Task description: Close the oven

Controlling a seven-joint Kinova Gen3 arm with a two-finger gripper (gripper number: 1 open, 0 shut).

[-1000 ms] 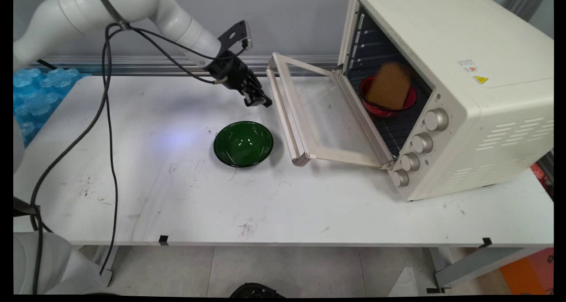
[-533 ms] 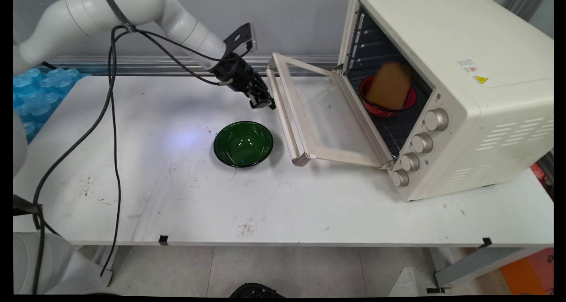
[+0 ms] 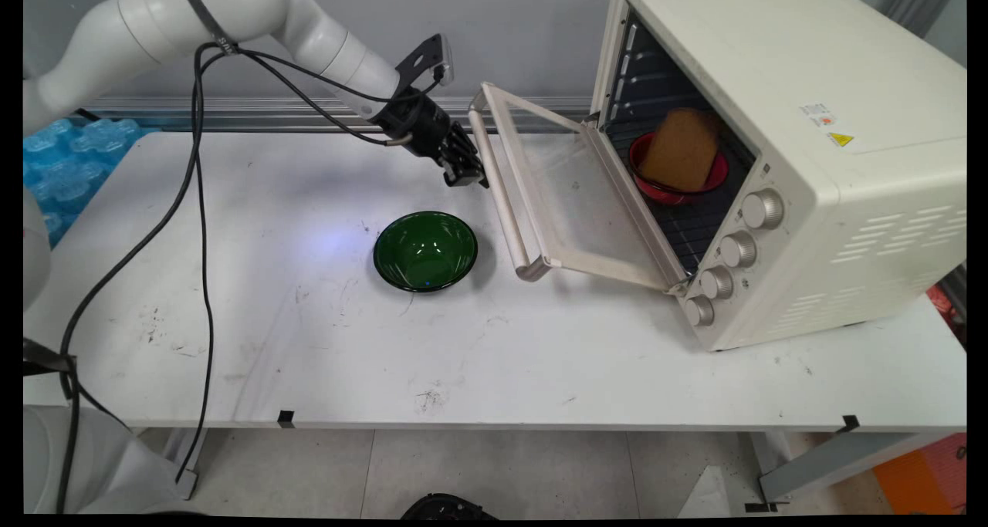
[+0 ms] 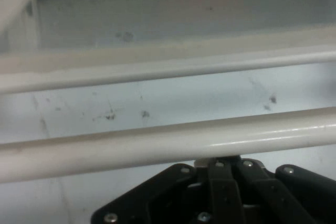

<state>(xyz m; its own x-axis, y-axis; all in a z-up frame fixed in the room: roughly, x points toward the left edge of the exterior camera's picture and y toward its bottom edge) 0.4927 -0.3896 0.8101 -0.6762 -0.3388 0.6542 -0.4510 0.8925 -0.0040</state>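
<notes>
Cream handle: my gripper [image 3: 468,177] pressed against the oven door's handle [image 3: 499,195].
Grip: seemingly closed, empty.
Bowl: green bowl [image 3: 424,251] at six o'clock.

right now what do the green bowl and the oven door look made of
Green bowl: glossy, probably glazed ceramic or enamelled metal; bright highlights show on its inside. Oven door: a clear pane, likely glass, since the table shows through, in a cream frame with a smooth, faintly shiny handle bar, painted metal or plastic.
</notes>
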